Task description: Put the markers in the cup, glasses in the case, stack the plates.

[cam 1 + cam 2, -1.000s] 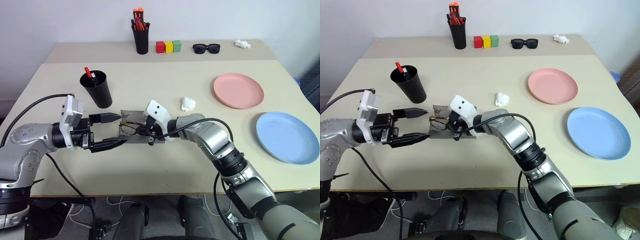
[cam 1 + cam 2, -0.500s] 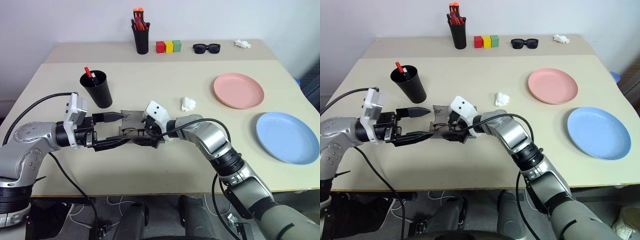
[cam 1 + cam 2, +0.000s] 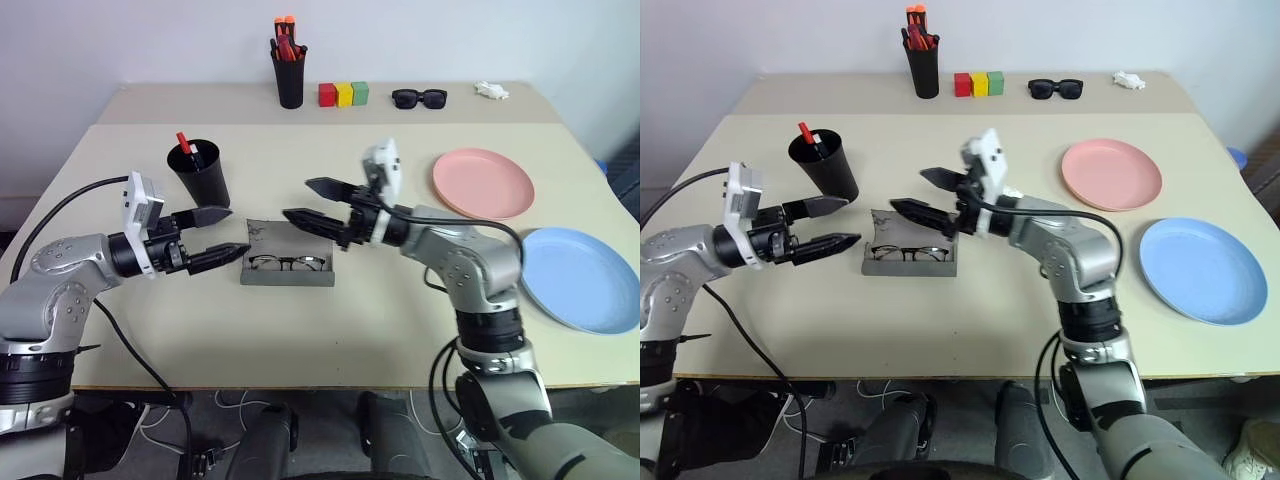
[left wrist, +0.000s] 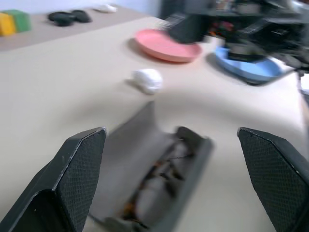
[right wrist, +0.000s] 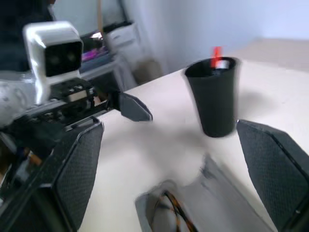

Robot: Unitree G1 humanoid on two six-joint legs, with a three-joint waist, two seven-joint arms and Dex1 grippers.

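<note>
The wire-framed glasses (image 3: 288, 263) lie inside the open grey case (image 3: 290, 277) at the table's middle, its lid tilted back. My left gripper (image 3: 238, 232) is open, its tips just left of the case's end. Just above the case's far side hovers my right gripper (image 3: 296, 198), open and holding nothing. The black cup (image 3: 200, 178) stands behind the left gripper with a red-tipped marker (image 3: 184, 144) sticking out of it. To the right lie the pink plate (image 3: 483, 182) and, nearer the table's front edge, the blue plate (image 3: 580, 278), side by side and apart.
Along the back edge stand a black pen pot (image 3: 289, 80) with orange-capped pens, coloured blocks (image 3: 340, 94), black sunglasses (image 3: 419, 98) and a small white object (image 3: 490, 90). A white crumpled wad (image 4: 148, 79) lies between the case and the pink plate.
My right gripper opened, let go of the glasses, and rose up and away to the right. The glasses now lie in the case. My left gripper has shifted slightly.
</note>
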